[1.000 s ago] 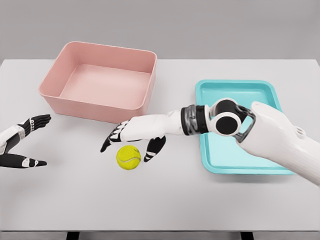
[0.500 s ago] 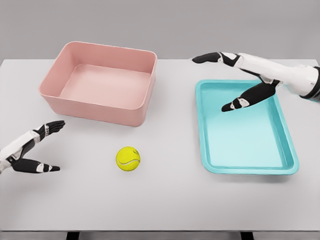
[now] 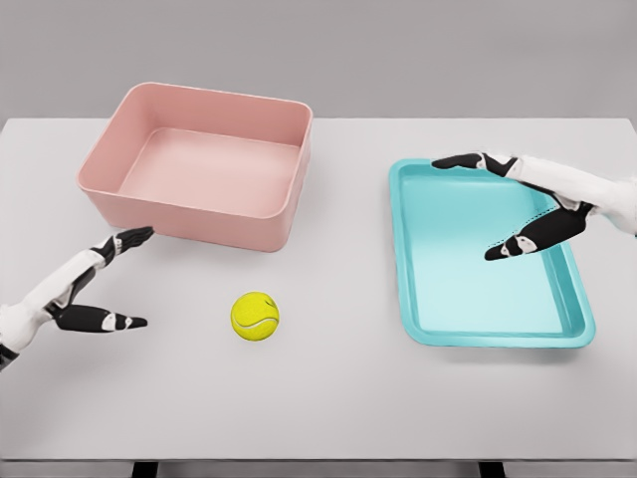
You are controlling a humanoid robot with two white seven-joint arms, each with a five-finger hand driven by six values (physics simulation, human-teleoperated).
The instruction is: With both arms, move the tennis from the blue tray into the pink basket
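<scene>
On the far left, the left hand [image 3: 95, 289] sits low over the desk [image 3: 338, 398]. Its fingers are spread open and it holds nothing. The thumb and the other fingers point to the right, with a wide gap between them.

Up and to the right of that hand is the pink basket [image 3: 109, 189]. Nothing is in it.

Next comes the tennis ball [image 3: 256, 316]. It lies on the bare desk in front of the basket, to the left of the blue tray [image 3: 498, 334]. It is not in the tray and not in the basket. The ball lies to the right of the left hand, near it, right where the open fingers point. A ball is round, so it has no long side and points no way.

The blue tray has nothing in it. Above it is the right hand [image 3: 523, 204], open too and holding nothing. It is well apart from the ball, so the left hand is the nearer one and looks best placed to take the ball.
</scene>
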